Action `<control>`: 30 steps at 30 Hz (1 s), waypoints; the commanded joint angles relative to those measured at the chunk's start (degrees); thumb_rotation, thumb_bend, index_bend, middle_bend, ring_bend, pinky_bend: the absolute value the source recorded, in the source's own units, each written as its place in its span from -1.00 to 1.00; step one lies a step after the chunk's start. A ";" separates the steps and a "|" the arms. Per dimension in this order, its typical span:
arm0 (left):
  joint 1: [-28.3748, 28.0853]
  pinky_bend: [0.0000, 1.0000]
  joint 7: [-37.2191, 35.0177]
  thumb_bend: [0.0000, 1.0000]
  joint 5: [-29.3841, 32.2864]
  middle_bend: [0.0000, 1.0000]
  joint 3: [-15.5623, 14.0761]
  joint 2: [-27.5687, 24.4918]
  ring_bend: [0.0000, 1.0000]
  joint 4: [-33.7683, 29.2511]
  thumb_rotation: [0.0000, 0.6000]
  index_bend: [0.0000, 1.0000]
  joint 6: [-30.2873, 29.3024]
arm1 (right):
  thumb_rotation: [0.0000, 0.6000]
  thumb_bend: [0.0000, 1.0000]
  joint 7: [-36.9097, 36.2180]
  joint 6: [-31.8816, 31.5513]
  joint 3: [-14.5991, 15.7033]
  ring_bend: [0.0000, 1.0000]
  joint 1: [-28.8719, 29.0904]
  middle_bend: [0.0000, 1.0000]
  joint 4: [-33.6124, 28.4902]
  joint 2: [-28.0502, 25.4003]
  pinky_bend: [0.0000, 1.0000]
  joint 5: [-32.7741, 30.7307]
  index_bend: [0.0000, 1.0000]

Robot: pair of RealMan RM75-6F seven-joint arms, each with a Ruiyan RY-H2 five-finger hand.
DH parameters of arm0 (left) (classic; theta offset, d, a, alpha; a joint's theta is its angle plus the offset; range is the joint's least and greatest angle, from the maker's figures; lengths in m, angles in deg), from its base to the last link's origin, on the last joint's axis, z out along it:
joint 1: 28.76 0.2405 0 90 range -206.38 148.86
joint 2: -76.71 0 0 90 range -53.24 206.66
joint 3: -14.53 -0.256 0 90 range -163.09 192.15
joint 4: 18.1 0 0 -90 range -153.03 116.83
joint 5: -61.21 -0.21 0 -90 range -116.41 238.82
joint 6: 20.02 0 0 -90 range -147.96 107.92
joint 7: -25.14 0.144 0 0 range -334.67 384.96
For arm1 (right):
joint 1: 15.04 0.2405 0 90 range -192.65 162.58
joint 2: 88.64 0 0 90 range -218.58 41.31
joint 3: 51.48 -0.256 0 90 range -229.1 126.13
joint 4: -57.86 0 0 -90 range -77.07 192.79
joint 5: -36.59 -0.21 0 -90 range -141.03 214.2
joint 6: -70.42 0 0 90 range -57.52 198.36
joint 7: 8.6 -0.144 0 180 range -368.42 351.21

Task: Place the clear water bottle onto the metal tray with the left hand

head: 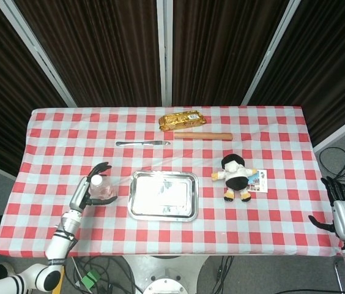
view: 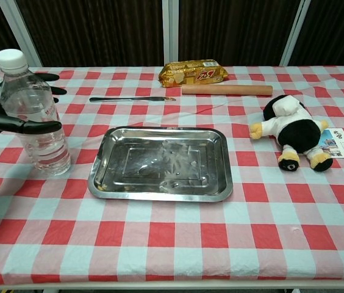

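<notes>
Clear water bottle [view: 33, 113] stands upright on bench [view: 178, 238] just left of metal tray [view: 161, 163], looks light, thin-walled, slippery; left robot hand [view: 14, 111] wraps mid-body, not visibly clamped.

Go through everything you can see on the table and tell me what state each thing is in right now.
water bottle: upright, capped, on the cloth left of the tray
left hand: fingers around the bottle
metal tray: empty
plush toy: lying flat
knife: lying flat
rolling pin: lying flat
snack pack: sealed
right hand: off the table, holding nothing
</notes>
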 commanded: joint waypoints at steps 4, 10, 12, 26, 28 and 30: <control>0.23 -0.26 -0.24 -0.84 0.97 -0.03 0.07 -0.13 -0.35 0.45 1.00 -0.10 -0.02 | 1.00 -0.80 0.13 0.12 -0.07 -1.00 0.10 -0.94 -0.24 -0.04 -1.00 -0.05 -0.87; 0.94 -0.05 0.00 -0.67 1.68 0.21 0.66 -0.23 -0.12 0.31 1.00 0.15 -1.72 | 1.00 -0.80 0.19 0.09 -0.03 -1.00 0.07 -0.93 -0.31 -0.05 -1.00 0.01 -0.87; 0.76 -0.02 0.26 -0.64 1.83 0.26 1.06 -0.30 -0.09 0.08 1.00 0.20 -1.86 | 1.00 -0.80 0.11 0.09 0.01 -1.00 0.04 -0.93 -0.21 -0.04 -1.00 0.02 -0.87; -8.02 0.06 5.39 -0.58 1.22 0.33 12.92 -6.47 0.01 -6.29 1.00 0.28 -1.96 | 1.00 -0.80 0.04 -0.38 -0.16 -1.00 -0.08 -0.93 -0.67 -0.39 -1.00 0.11 -0.87; -8.72 0.07 6.00 -0.58 0.87 0.34 13.99 -8.35 0.02 -7.87 1.00 0.28 -2.14 | 1.00 -0.80 -0.05 -0.60 -0.21 -1.00 -0.13 -0.93 -0.75 -0.46 -1.00 0.19 -0.87; -8.67 0.08 6.56 -0.58 0.64 0.34 13.33 -9.28 0.03 -8.56 1.00 0.28 -2.01 | 1.00 -0.80 -0.20 -0.71 -0.26 -1.00 -0.17 -0.94 -0.83 -0.54 -1.00 0.18 -0.87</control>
